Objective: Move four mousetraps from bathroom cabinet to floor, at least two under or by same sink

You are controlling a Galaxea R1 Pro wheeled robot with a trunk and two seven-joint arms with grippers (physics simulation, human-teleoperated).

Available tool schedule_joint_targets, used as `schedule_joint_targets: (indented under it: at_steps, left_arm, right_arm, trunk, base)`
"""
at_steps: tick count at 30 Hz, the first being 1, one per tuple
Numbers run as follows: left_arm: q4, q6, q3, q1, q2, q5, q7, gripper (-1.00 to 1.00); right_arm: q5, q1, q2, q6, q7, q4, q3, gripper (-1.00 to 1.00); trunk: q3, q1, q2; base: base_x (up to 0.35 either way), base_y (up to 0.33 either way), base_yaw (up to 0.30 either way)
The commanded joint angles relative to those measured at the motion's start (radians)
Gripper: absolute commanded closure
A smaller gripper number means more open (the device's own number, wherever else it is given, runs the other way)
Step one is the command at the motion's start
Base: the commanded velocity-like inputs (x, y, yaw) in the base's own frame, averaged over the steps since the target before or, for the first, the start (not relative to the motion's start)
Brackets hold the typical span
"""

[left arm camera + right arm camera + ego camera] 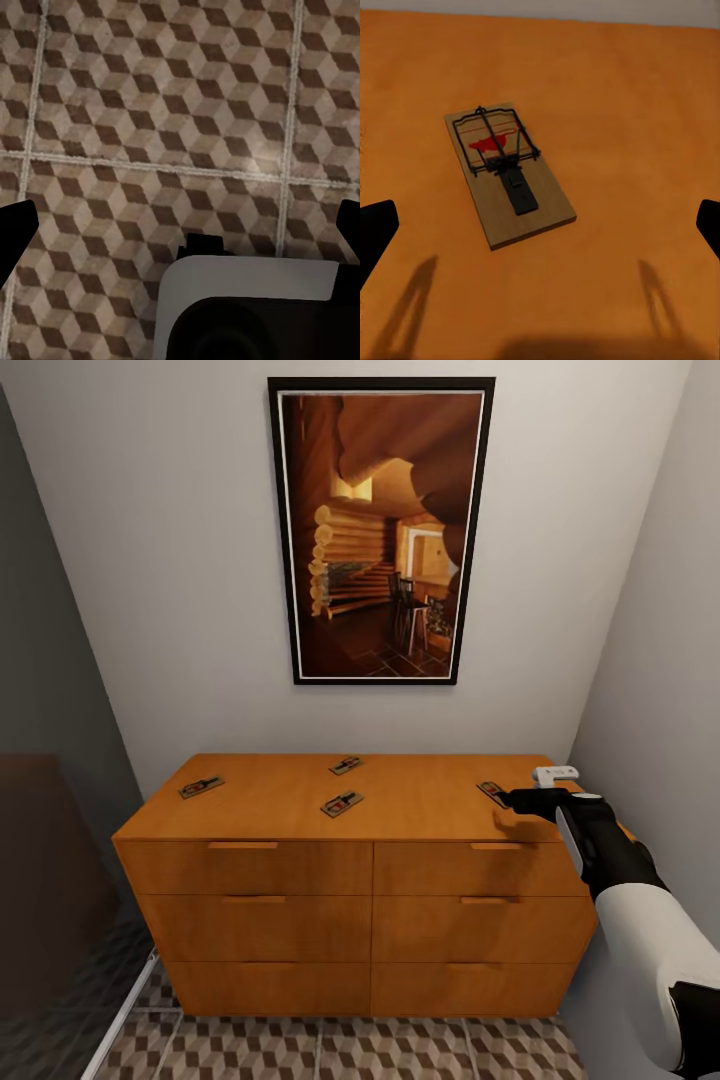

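Right-arm fingers [505,801] are seen spread wide above the cabinet [360,880] top, grasping nothing, poised over the rightmost mousetrap [508,172], which lies flat on the orange wood with its red mark visible. Three more mousetraps [342,803] are spread across the same top, at left [201,787], middle and rear [346,765]. Left-arm fingers [180,225] are held apart over the bathroom floor [150,112], empty. A framed picture [380,530] is hung on the wall behind.

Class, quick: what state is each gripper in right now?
Left gripper: jaws open, empty, above the bathroom floor.
Right gripper: jaws open, empty, over a mousetrap on the cabinet.
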Motion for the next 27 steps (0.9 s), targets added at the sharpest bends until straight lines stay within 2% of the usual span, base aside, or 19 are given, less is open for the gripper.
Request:
schedule_joint_targets:
  at_steps: [1, 11, 27]
  left_arm:
    - [-0.001, -0.002, 0.002, 0.0, 0.0, 0.0, 0.0, -1.0]
    - [-0.001, -0.002, 0.002, 0.0, 0.0, 0.0, 0.0, -1.0]
    - [-0.001, -0.001, 0.002, 0.0, 0.0, 0.0, 0.0, -1.0]
  right_arm:
    - [0.011, -0.001, 0.001, 0.004, 0.009, -0.001, -0.003, -1.0]
    - [0.009, -0.001, 0.001, 0.003, 0.011, 0.002, -0.002, -1.0]
    - [0.01, -0.001, 0.001, 0.003, 0.011, 0.021, -0.003, -1.0]
  trunk:
    - [-0.001, 0.0, -0.001]
    - [-0.001, 0.0, -0.001]
    - [-0.001, 0.0, -0.001]
  base:
    - [0.0, 0.003, 0.0]
    - [0.003, 0.0, 0.0]
    - [0.078, 0.0, 0.0]
